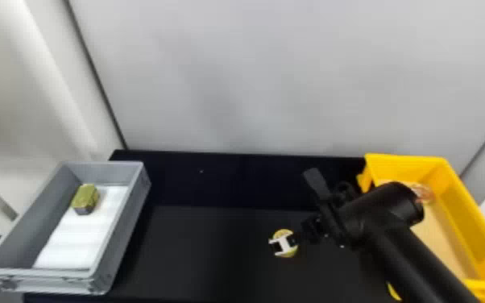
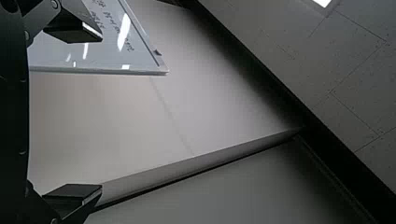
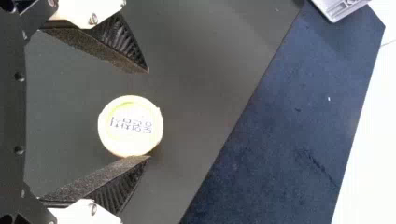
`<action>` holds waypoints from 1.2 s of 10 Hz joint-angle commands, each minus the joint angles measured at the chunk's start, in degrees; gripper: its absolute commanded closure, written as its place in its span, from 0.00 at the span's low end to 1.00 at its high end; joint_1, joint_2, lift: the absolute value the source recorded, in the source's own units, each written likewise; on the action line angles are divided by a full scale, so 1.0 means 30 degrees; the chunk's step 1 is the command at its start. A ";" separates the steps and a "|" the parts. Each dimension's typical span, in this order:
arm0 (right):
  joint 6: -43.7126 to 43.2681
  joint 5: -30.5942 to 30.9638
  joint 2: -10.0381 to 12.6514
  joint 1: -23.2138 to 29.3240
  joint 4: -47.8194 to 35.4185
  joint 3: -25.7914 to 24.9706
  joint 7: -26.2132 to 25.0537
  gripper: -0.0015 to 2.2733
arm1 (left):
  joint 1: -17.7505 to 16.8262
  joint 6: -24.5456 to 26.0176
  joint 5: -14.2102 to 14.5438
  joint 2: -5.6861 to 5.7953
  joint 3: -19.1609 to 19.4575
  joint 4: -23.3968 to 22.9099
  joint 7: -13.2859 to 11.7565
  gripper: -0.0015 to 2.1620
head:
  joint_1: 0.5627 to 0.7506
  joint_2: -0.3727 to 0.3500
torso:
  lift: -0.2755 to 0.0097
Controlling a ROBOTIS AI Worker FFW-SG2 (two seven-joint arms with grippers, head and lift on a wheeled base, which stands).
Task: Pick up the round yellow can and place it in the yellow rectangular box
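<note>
The round yellow can (image 1: pixel 289 253) is on the dark table, partly covered by my right gripper (image 1: pixel 284 243), which hangs over it. In the right wrist view the pale yellow lid of the can (image 3: pixel 130 126) lies between the spread fingers of the right gripper (image 3: pixel 148 115), close against one fingertip and apart from the other. The yellow rectangular box (image 1: pixel 461 193) stands at the table's right side, partly behind the right arm. My left gripper (image 2: pixel 101 112) is open and holds nothing, facing a pale wall panel.
A grey box (image 1: pixel 133 209) at the left holds a white sheet (image 1: pixel 72 245) and an olive block (image 1: pixel 86 197). Something clear and orange (image 1: pixel 423 194) lies inside the yellow box. A pale wall (image 1: pixel 253 80) rises behind the black table (image 1: pixel 197 241).
</note>
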 commanded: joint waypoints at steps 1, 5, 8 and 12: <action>-0.0312 0.0041 -0.0102 -0.0042 0.0261 0.0143 0.0031 0.06 | 0.0031 -0.0047 -0.0029 -0.0006 -0.0021 -0.0002 0.0023 0.06 | 0.73 0.59 | 0.96; -0.0546 0.0188 -0.0102 0.0017 0.0466 0.0173 0.0001 0.06 | 0.0031 -0.0193 -0.0088 -0.0065 -0.0051 -0.0002 0.0052 0.06 | 0.73 0.59 | 0.96; -0.0781 0.0246 -0.0072 0.0046 0.0701 0.0173 0.0001 0.06 | 0.0031 -0.0252 -0.0088 -0.0094 -0.0051 -0.0002 0.0082 0.06 | 0.73 0.59 | 0.96; -0.0869 0.0481 -0.0014 0.0105 0.0994 0.0202 -0.0233 0.21 | 0.0089 -0.0281 -0.0146 -0.0123 -0.0080 -0.0002 0.0082 0.06 | 0.73 0.59 | 0.96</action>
